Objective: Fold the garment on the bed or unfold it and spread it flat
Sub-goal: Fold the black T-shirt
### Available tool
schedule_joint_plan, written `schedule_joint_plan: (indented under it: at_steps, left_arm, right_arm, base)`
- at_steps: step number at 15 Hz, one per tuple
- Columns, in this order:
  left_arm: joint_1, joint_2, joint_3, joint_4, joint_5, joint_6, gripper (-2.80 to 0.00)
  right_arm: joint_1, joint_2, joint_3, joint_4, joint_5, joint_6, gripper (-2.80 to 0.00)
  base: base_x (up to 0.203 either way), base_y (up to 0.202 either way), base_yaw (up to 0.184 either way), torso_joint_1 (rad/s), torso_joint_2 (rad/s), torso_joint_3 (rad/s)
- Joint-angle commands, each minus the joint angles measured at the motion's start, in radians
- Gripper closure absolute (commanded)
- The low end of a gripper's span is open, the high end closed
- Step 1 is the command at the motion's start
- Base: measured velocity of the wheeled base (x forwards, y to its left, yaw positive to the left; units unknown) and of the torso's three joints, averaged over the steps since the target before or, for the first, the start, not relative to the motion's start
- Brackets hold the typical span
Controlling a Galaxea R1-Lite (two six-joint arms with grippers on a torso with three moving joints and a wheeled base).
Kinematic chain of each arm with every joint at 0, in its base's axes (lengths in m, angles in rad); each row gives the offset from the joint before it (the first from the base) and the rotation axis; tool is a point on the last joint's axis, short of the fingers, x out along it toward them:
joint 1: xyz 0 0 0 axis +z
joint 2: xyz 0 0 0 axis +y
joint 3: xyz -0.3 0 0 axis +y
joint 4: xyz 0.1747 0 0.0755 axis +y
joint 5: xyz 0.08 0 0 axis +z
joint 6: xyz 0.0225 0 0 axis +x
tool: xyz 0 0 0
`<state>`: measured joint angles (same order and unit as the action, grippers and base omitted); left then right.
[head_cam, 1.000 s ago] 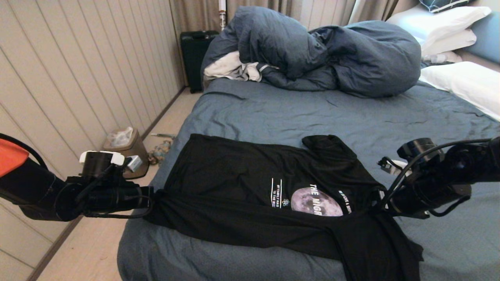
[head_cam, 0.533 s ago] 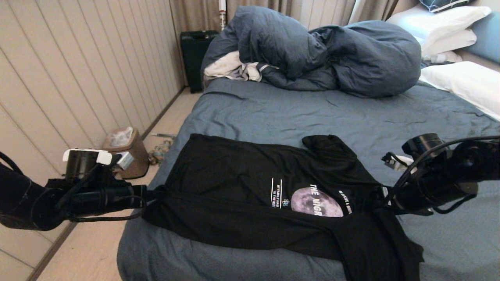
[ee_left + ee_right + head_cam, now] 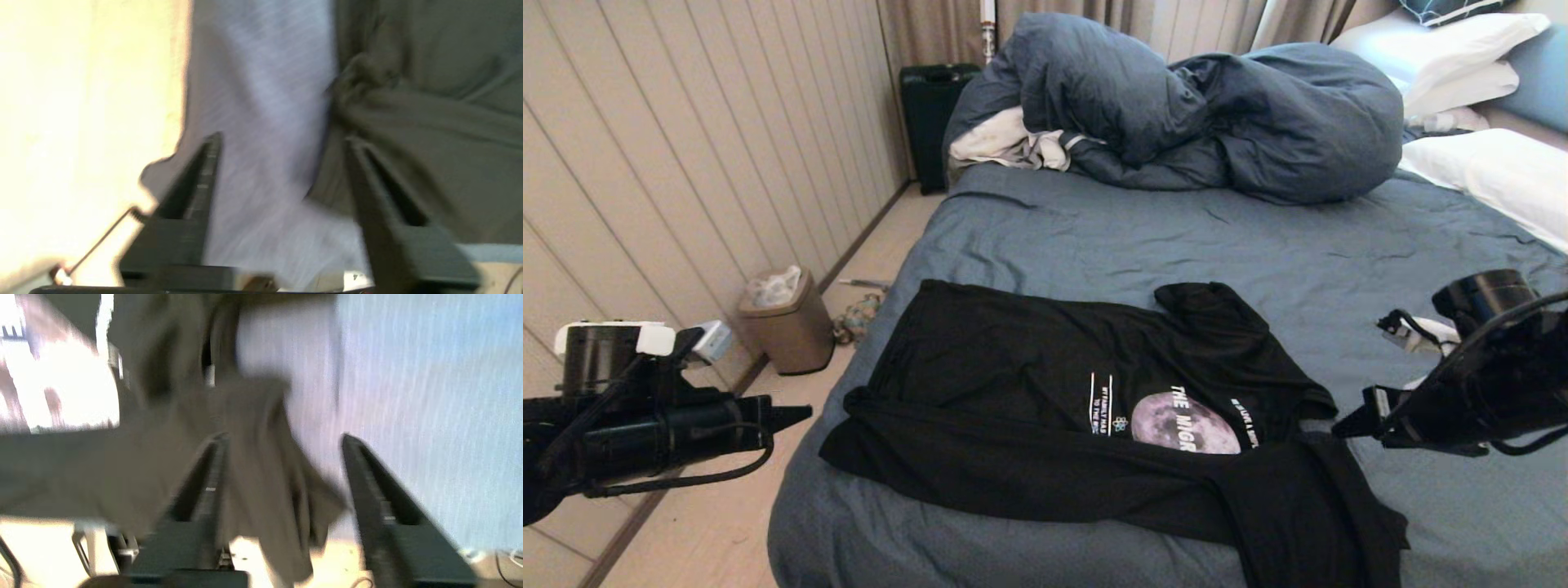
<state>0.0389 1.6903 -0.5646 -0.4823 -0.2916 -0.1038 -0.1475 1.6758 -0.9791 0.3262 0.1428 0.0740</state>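
Left claw (image 3: 796, 412): jaws apart, empty, off the bed's (image 3: 1094, 245) side, just beside the garment (image 3: 1045, 408) hem.
Right claw (image 3: 1343, 426): jaws apart, empty, beside the collar.
Garment: folded, between claws, near edge.
Change: both claws released, drew outward.
Beyond: bare sheet, duvet (image 3: 1192, 114).

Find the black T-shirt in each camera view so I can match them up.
Head view: T-shirt lies lower centre on the bed.
Left wrist view: its bunched edge fills the right side, past the fingers.
Right wrist view: it covers the left and centre.
Shared landmark: the blue sheet beside it.
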Motion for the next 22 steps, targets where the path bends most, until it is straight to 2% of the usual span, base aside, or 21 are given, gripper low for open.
schedule_joint_plan:
  at_steps: [1, 3, 5, 7, 8, 11, 17, 22]
  left_arm:
    - [0.015, -0.078, 0.052, -0.003, -0.008, -0.002, 0.00]
    - [0.013, -0.116, 0.077, 0.009, -0.058, -0.003, 0.00]
    - [-0.015, -0.111, 0.099, 0.026, -0.146, -0.005, 0.00]
    - [-0.021, -0.098, 0.104, 0.025, -0.154, -0.005, 0.00]
    - [-0.021, -0.087, 0.106, 0.025, -0.155, -0.005, 0.00]
    - [-0.024, -0.069, 0.109, 0.024, -0.156, -0.002, 0.00]
    - [-0.024, -0.054, 0.106, 0.016, -0.156, -0.002, 0.00]
    - [-0.024, -0.046, 0.099, 0.016, -0.156, -0.004, 0.00]
  right_arm:
    - [-0.009, -0.094, 0.069, 0.003, 0.002, -0.010, 0.00]
    - [-0.014, -0.183, 0.197, 0.001, 0.004, -0.054, 0.00]
    - [-0.013, -0.245, 0.330, -0.003, 0.004, -0.079, 0.00]
    - [-0.026, -0.263, 0.411, -0.020, 0.000, -0.105, 0.00]
    - [-0.036, -0.270, 0.444, -0.037, 0.000, -0.111, -2.77]
    - [-0.039, -0.330, 0.535, -0.071, 0.000, -0.163, -2.80]
    - [-0.029, -0.257, 0.544, -0.106, 0.000, -0.172, -2.80]
    - [-0.002, -0.104, 0.589, -0.328, 0.014, -0.168, -2.80]
  base:
    - [0.000, 0.000, 0.000, 0.000, 0.00, 0.000]
    - [0.000, 0.000, 0.000, 0.000, 0.00, 0.000]
    - [0.000, 0.000, 0.000, 0.000, 0.00, 0.000]
    - [0.000, 0.000, 0.000, 0.000, 0.00, 0.000]
    - [0.000, 0.000, 0.000, 0.000, 0.00, 0.000]
    - [0.000, 0.000, 0.000, 0.000, 0.00, 0.000]
    - [0.000, 0.000, 0.000, 0.000, 0.00, 0.000]
    - [0.000, 0.000, 0.000, 0.000, 0.00, 0.000]
